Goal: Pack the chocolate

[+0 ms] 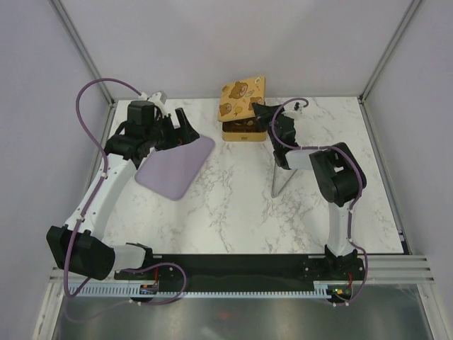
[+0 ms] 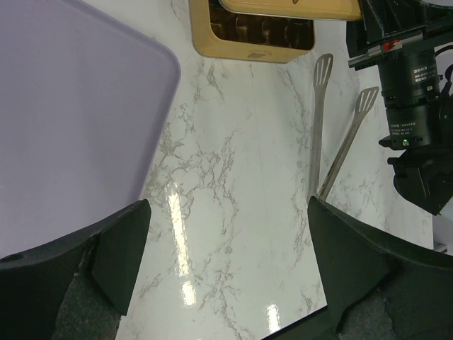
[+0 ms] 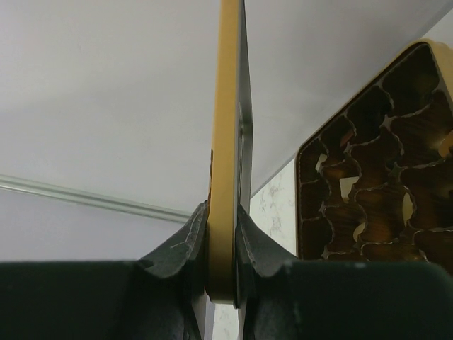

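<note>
1. Surface: white marble pattern.
2. Tin: square, gold, at the far middle of the surface, open. Its grid compartments show in the right wrist view.
3. Chocolate: dark brown, lying in the tin's compartments (separate pieces are hard to make out).
4. Lid: gold with bear pictures, raised and tilted above the far side of the tin.
5. Right end effector: both fingers clamped on the lid's edge, one on each face.
6. Left end effector: fingers spread wide, holding nothing, hovering at the edge of the lilac board.
7. Lilac board: flat, rounded corners, left of the tin.
8. Tongs: metal, lying on the surface near the tin, untouched.
</note>
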`<state>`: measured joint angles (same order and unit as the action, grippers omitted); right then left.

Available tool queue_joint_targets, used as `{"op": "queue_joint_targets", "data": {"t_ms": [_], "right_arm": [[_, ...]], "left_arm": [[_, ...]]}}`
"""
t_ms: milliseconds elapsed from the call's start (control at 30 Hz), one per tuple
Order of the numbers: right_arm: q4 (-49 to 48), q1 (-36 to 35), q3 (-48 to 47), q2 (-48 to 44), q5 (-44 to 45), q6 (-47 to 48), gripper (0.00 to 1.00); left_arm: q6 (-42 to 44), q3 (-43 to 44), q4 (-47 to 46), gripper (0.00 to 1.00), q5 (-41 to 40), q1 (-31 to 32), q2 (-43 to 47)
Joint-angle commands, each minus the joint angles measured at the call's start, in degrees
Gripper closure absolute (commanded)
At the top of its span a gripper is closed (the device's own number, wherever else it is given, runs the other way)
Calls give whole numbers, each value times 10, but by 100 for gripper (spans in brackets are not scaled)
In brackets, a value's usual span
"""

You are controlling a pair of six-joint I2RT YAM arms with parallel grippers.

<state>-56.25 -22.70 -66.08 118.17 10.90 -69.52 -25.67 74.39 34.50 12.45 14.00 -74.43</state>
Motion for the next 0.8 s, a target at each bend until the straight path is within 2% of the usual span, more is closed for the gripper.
{"op": "queue_joint_targets", "data": {"t_ms": [0, 467, 633, 767], "right_arm": [[-45, 2, -8, 21, -1, -28, 100], [-48, 22, -10, 60, -38, -47, 100], [-35, 27, -27, 84, -78, -62, 100], [-44, 36, -11, 83, -73, -75, 100]], "left_arm": [[17, 0, -24, 0, 21, 1, 12], [22, 8, -32, 0, 28, 1, -13], [-23, 67, -35, 6, 90, -3, -86], [-55, 121, -58, 19, 93, -2, -162]]}}
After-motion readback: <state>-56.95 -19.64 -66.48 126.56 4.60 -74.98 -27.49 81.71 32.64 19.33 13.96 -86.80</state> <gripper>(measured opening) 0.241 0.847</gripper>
